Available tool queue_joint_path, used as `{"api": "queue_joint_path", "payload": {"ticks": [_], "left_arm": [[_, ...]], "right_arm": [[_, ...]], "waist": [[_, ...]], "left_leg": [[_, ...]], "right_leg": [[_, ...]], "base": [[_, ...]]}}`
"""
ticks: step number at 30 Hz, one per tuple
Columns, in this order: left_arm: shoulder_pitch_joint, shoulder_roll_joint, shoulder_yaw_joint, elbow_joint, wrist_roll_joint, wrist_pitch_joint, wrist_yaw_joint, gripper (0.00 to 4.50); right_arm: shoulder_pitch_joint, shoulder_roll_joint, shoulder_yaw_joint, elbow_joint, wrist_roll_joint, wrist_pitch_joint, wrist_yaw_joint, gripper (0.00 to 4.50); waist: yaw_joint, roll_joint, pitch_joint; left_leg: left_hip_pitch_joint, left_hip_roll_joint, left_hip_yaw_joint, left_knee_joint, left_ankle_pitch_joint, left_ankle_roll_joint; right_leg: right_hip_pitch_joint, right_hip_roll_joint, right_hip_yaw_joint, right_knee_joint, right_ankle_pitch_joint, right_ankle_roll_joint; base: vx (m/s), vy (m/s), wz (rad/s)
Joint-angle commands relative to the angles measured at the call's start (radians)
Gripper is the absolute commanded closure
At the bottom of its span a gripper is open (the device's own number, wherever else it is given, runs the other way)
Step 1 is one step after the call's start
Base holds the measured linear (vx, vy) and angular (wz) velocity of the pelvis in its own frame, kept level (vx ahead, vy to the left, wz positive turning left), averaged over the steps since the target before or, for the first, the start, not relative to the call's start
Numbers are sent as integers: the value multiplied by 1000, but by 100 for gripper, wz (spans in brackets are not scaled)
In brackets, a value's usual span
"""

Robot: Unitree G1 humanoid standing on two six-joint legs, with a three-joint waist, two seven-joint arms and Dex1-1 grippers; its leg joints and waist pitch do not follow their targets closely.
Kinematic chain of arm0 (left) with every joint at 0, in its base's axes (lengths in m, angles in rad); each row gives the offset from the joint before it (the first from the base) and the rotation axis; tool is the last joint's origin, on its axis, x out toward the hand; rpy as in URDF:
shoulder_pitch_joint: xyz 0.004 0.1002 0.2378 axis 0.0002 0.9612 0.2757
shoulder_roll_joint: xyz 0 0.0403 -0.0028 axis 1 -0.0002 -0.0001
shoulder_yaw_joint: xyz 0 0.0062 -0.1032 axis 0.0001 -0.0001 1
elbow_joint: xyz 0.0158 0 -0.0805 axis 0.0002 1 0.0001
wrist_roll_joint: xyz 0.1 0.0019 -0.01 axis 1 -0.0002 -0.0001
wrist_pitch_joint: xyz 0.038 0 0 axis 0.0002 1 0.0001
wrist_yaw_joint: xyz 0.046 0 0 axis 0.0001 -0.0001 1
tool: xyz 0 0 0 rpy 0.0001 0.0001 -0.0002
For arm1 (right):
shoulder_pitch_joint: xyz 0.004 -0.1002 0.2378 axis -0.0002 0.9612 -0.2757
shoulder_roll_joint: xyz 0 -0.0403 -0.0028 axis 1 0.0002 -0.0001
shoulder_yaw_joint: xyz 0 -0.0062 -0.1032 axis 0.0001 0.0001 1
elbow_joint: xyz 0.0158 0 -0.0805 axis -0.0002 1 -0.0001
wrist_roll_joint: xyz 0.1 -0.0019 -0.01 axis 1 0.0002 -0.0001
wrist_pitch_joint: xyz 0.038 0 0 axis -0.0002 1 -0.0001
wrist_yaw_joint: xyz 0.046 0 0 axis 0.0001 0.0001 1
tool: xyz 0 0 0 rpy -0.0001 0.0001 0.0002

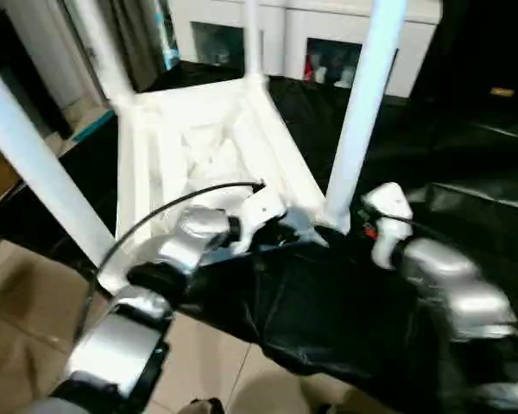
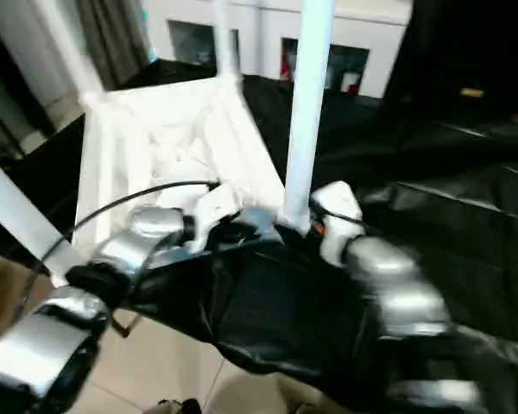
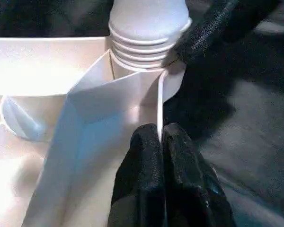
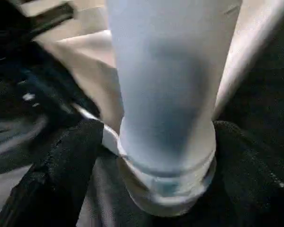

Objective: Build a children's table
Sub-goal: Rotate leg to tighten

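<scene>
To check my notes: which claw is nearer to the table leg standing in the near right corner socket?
Right. The right claw has its open fingers on both sides of the leg at its base; the left claw is shut on the tabletop rim beside that socket.

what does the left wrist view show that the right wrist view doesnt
Left wrist view: the left gripper, shut on the thin rim of the upturned table top, just below the corner socket; the leg's ribbed flared end sits in that socket, and the ribbed underside shows.

Right wrist view: the right gripper, its black fingers open and standing either side of the leg just above its base.

Both: the same white tube leg at the same corner, with black sheeting around it.
</scene>
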Motion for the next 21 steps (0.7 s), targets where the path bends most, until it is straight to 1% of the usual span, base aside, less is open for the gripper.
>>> {"api": "queue_joint_path", "payload": {"ticks": [1, 2, 3, 4, 5, 6, 7, 8, 9, 10, 11, 12, 13, 14, 15, 17, 18, 21], "left_arm": [[13, -15, -8, -56, -73, -34, -110, 450], [13, -15, -8, -56, -73, -34, -110, 450], [18, 8, -7, -67, -79, -30, -158, 450], [21, 20, -7, -73, -80, -27, -178, 450], [26, 34, -4, -84, -85, -25, -198, 450], [31, 45, -4, -94, -90, -18, -218, 450], [33, 50, -5, -99, -92, -14, -228, 450], [35, 55, -5, -101, -92, -13, -233, 450], [38, 59, -4, -104, -94, -12, -241, 450], [40, 63, -3, -107, -94, -11, -247, 450], [43, 65, -1, -111, -94, -9, -253, 450], [43, 65, -1, -111, -94, -9, -253, 450], [45, 68, 1, -114, -93, -9, -252, 450], [46, 69, 5, -115, -92, -10, -248, 450], [46, 69, 5, -115, -92, -10, -248, 450], [51, 68, 12, -123, -96, -5, -240, 450], [53, 68, 13, -124, -97, -4, -237, 450], [53, 60, 17, -122, -99, -2, -217, 450]], "right_arm": [[2, -20, 50, -41, 30, 21, 100, 60], [2, -20, 50, -41, 30, 21, 100, 60], [0, -54, 53, -42, 33, 14, 149, 60], [-2, -70, 55, -40, 35, 13, 174, 60], [-4, -87, 58, -40, 39, 10, 200, 60], [-6, -98, 63, -39, 43, 8, 217, 60], [-7, -103, 65, -38, 45, 7, 224, 60], [-7, -106, 68, -38, 46, 7, 231, 60], [-8, -111, 73, -36, 43, 2, 243, 60], [-8, -113, 77, -35, 41, 0, 251, 77], [-8, -114, 80, -34, 40, -1, 258, 86], [-8, -114, 80, -34, 40, -1, 258, 86], [-6, -114, 83, -38, 41, 1, 261, 94], [-5, -110, 86, -42, 45, 7, 260, 98], [-5, -110, 86, -42, 45, 7, 260, 113], [-1, -102, 93, -51, 53, 15, 261, 134], [3, -99, 94, -54, 56, 18, 261, 138], [20, -86, 95, -64, 61, 24, 250, 165]], "waist": [[0, -28, -64], [2, -25, -64], [3, -23, -63], [6, -23, -62], [6, -29, -60], [7, -26, -60], [6, -25, -59], [4, -27, -58], [4, -26, -58], [3, -27, -56], [3, -27, -56], [2, -28, -56], [2, -34, -56], [3, -31, -56], [3, -31, -56], [4, -31, -55], [4, -35, -56], [3, -34, -54]], "left_leg": [[24, 27, -12, -51, -216, 118], [26, 28, -12, -50, -205, 121], [28, 29, -11, -50, -207, 123], [28, 31, -11, -52, -222, 119], [27, 31, -11, -53, -226, 118], [27, 32, -12, -54, -235, 113], [27, 32, -12, -55, -241, 111], [27, 32, -12, -57, -251, 105], [28, 32, -12, -57, -258, 101], [28, 33, -12, -59, -276, 91], [28, 33, -12, -59, -277, 89], [28, 33, -12, -59, -274, 86], [28, 32, -11, -58, -271, 87], [27, 32, -12, -58, -262, 87], [27, 32, -12, -58, -262, 87], [27, 32, -12, -59, -260, 89], [27, 33, -12, -58, -256, 91], [27, 32, -11, -59, -261, 90]], "right_leg": [[41, -8, 5, -59, -143, -251], [40, -8, 5, -57, -136, -258], [38, -7, 6, -58, -137, -261], [39, -9, 6, -57, -151, -266], [39, -9, 6, -58, -157, -266], [39, -10, 6, -57, -172, -265], [38, -10, 7, -58, -177, -265], [37, -10, 7, -59, -191, -263], [36, -10, 7, -60, -199, -262], [35, -11, 8, -62, -216, -258], [35, -11, 8, -62, -220, -256], [35, -12, 9, -62, -221, -254], [35, -11, 9, -62, -219, -252], [35, -12, 9, -61, -215, -251], [35, -12, 9, -61, -215, -251], [35, -12, 9, -62, -216, -250], [35, -13, 9, -60, -217, -249], [33, -11, 10, -63, -227, -246]], "base": [[0, 0, 0], [0, 0, 0], [0, 0, 0], [0, 0, 0], [0, 0, 0], [0, 0, 0], [0, 0, 0], [0, 0, 0], [0, 0, 0], [0, 0, 0], [0, 0, 0], [0, 0, 0], [0, 0, 0], [0, 0, 0], [0, 0, 0], [0, 0, 0], [0, 0, 0], [0, 0, 0]]}}
